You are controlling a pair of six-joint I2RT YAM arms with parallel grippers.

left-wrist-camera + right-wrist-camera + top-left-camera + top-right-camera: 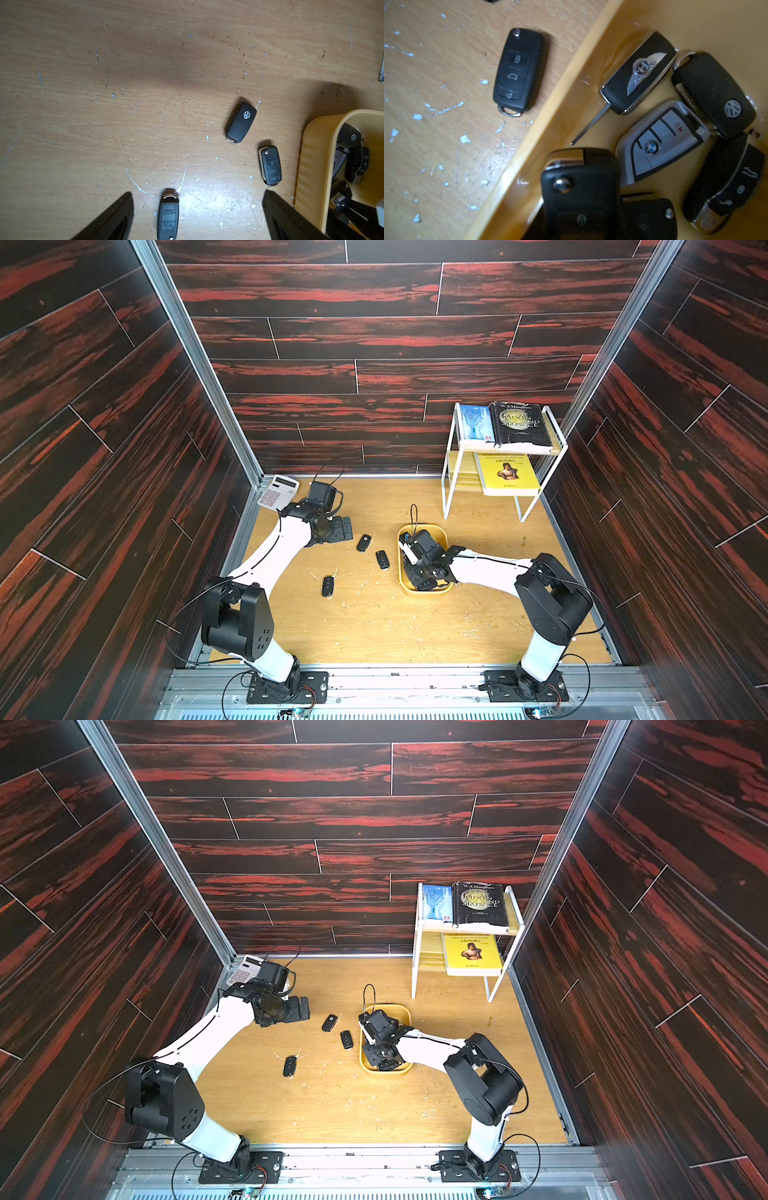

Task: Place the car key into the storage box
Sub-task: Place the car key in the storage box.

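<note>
Storage box [428, 592], yellow, sits under the right gripper [424, 578] in both top views, the wrist hiding its jaws. The left gripper [344, 529] hangs wide open, well apart from it, near three loose fobs [382, 559] on the table [374, 626]. Left wrist view: a buttons-up fob [168, 216] lies between the spread fingertips [284, 218], long axis across their closing line. Only the right wrist view shows the car key [579, 187], apparently pinched in narrowed jaws inside the rim, beside a BMW fob [660, 143] and Bentley key [637, 72]. A straight release looks enough.
</note>
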